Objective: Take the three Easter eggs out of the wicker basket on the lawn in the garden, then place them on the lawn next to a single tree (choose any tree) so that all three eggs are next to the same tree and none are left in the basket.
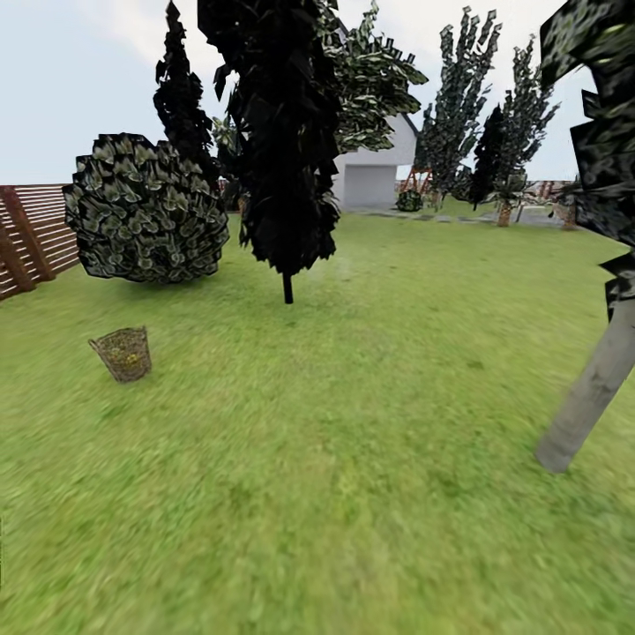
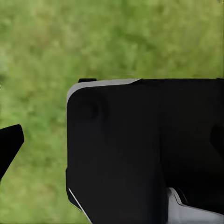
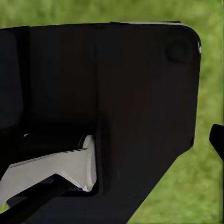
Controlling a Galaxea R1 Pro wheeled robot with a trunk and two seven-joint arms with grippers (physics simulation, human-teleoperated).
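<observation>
The basket (image 1: 123, 354) sits on the lawn (image 1: 353, 459) far left, something yellow inside, likely the eggs, so nothing looks moved yet. The pale-trunked tree (image 1: 589, 392) stands well apart at right. I cannot tell either tool's opening.

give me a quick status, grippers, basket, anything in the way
Grippers: state can't be told. Basket upright on the lawn, ahead to the left, something yellow inside. Open grass up to it; pale-trunked tree off right.
</observation>
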